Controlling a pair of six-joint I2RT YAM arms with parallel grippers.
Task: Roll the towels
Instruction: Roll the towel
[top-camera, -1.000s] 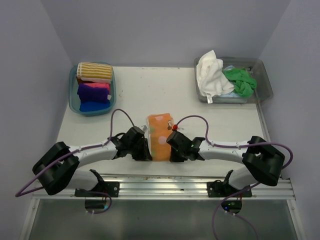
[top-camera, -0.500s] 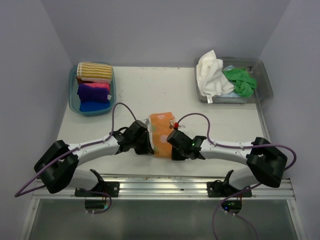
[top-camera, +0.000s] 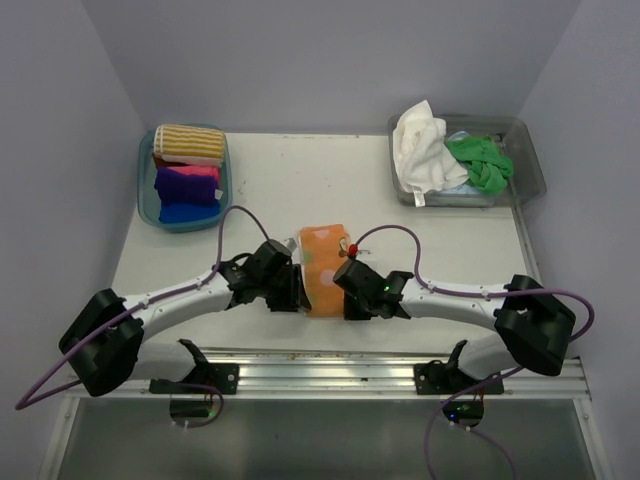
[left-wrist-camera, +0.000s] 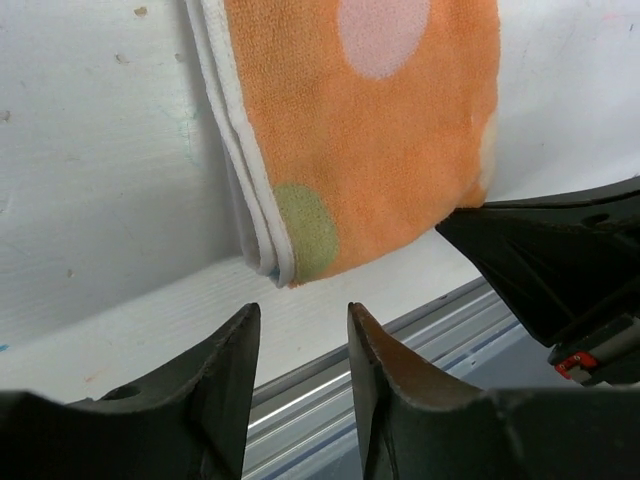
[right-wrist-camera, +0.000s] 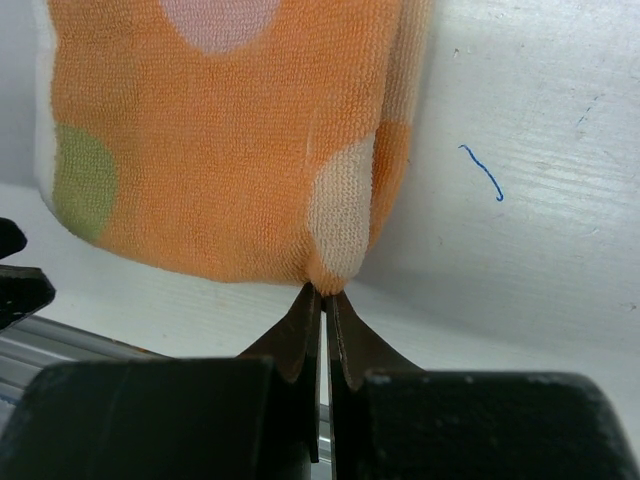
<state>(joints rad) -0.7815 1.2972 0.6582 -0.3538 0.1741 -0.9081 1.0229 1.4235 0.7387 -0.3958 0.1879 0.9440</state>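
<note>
An orange towel (top-camera: 322, 262) with pale and green dots lies folded on the white table between my two grippers. Its near edge is smooth. My left gripper (top-camera: 291, 291) is open just short of the towel's near left corner (left-wrist-camera: 300, 240), and its fingertips (left-wrist-camera: 300, 310) have nothing between them. My right gripper (top-camera: 346, 290) is shut, and its tips (right-wrist-camera: 322, 292) pinch the near right edge of the orange towel (right-wrist-camera: 220, 150).
A blue tub (top-camera: 150, 205) at the far left holds rolled towels: striped (top-camera: 188, 143), purple (top-camera: 185, 185), blue (top-camera: 183, 212). A clear tub (top-camera: 528, 165) at the far right holds a white towel (top-camera: 420, 150) and a green one (top-camera: 482, 162). A metal rail (top-camera: 330, 365) runs along the near edge.
The towel lies in much the same place as before, at much the same length. The left gripper has since opened and let go of the left corner. The right gripper stays pinched.
</note>
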